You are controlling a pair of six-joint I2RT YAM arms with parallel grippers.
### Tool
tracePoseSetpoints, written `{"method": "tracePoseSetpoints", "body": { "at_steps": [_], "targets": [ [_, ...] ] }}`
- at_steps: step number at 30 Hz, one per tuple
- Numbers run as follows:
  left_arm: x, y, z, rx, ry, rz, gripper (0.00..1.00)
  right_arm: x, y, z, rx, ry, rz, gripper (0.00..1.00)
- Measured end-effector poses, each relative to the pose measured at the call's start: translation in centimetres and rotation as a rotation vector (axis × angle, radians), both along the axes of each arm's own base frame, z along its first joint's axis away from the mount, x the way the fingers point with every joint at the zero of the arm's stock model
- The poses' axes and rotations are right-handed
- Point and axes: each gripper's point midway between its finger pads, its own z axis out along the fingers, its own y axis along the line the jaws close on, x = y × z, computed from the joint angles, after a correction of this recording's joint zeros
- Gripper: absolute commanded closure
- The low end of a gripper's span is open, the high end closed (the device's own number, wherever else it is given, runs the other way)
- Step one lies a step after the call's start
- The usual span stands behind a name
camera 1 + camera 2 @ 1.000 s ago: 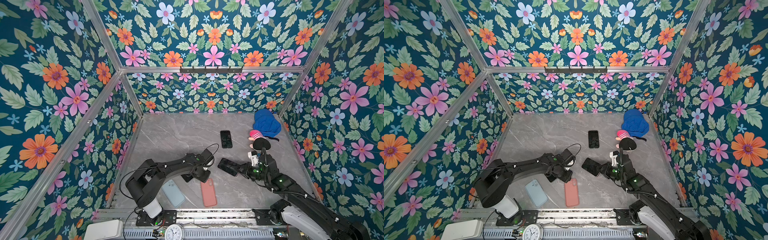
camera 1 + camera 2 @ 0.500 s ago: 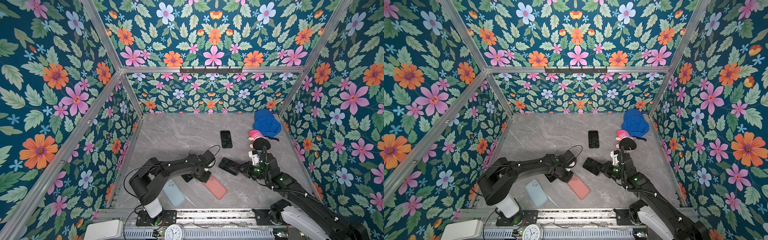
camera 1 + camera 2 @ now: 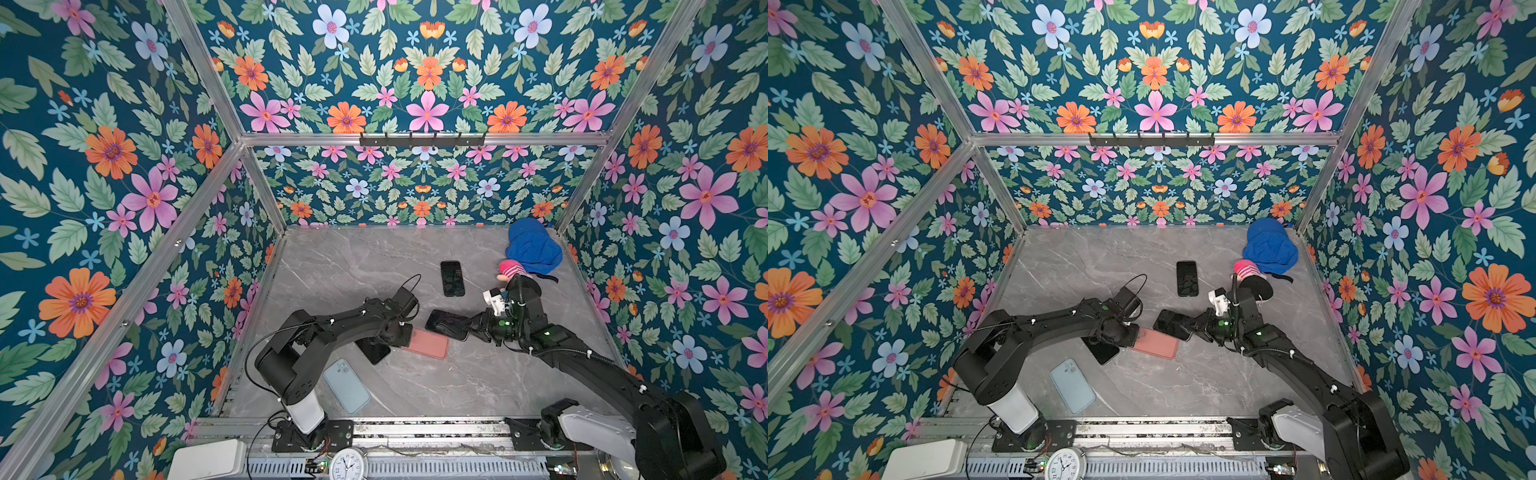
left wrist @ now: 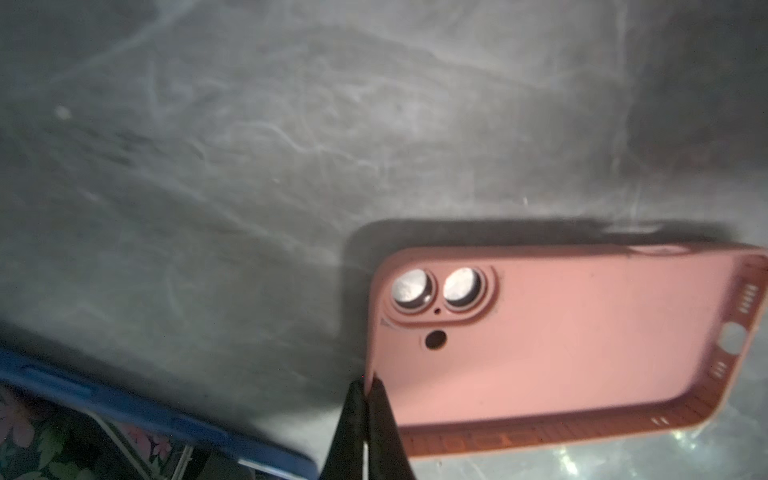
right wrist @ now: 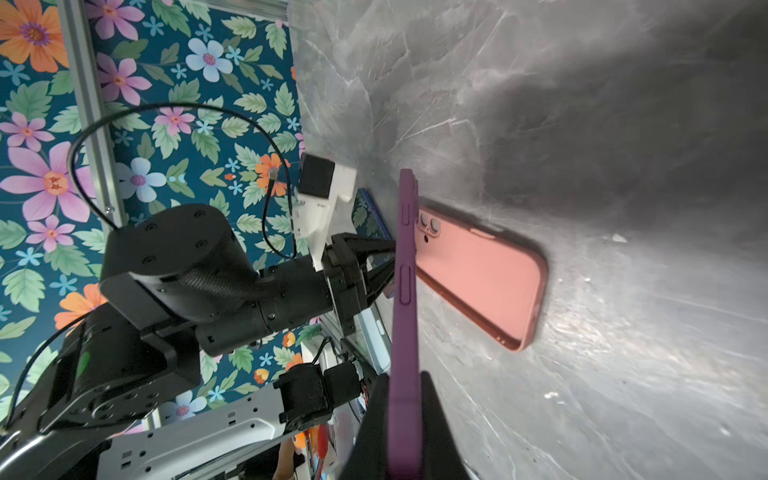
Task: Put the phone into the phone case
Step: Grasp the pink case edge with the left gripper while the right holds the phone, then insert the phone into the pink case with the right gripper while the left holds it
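The salmon-pink phone case (image 3: pixel 430 345) (image 3: pixel 1156 344) lies open side up on the grey marble table, in both top views. My left gripper (image 3: pixel 409 334) (image 4: pixel 368 386) is shut on the case (image 4: pixel 561 332), pinching its thin rim at the corner by the camera holes. My right gripper (image 3: pixel 471 326) (image 5: pixel 405 399) is shut on the phone (image 3: pixel 446 324) (image 3: pixel 1173 323), a dark-screened one with a purple edge (image 5: pixel 405 291). It holds the phone tilted well above the table, beside the far long side of the case (image 5: pixel 482 274).
A second black phone (image 3: pixel 452 278) lies farther back. Another dark phone (image 3: pixel 374 352) sits under my left wrist, and a light blue phone (image 3: pixel 347 386) lies near the front rail. A blue cap (image 3: pixel 534 247) and a doll (image 3: pixel 511 268) occupy the back right corner.
My left gripper has closed on the case rim. The case has swung from lengthwise to crosswise and slid toward the phone in the right gripper, which has hardly moved.
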Motion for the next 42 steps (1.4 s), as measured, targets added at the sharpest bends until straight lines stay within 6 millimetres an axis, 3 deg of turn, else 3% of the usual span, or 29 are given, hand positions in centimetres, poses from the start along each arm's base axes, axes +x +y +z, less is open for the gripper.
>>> {"method": "tracePoseSetpoints", "body": {
  "at_steps": [5,6,14,19,26,42],
  "targets": [
    [1.1,-0.9,0.0,-0.049,-0.009,0.028,0.61,-0.6,0.4,-1.2,0.02,0.029,0.034,1.0],
    [1.1,-1.0,0.1,-0.066,-0.01,0.029,0.6,-0.6,0.4,-1.4,0.024,0.033,0.037,1.0],
    [0.7,2.3,0.7,-0.198,0.027,0.123,0.57,0.0,2.2,-3.7,0.076,0.126,0.101,1.0],
    [1.5,1.4,1.5,-0.315,0.042,0.131,0.56,0.3,3.5,-4.2,0.101,0.13,0.152,1.0],
    [2.4,0.1,0.9,-0.408,0.085,0.154,0.53,1.1,4.8,-5.5,0.112,0.163,0.193,1.0],
    [2.8,-1.6,1.0,-0.51,0.102,0.154,0.56,1.7,5.4,-8.1,0.093,0.159,0.281,1.0]
  ]
}}
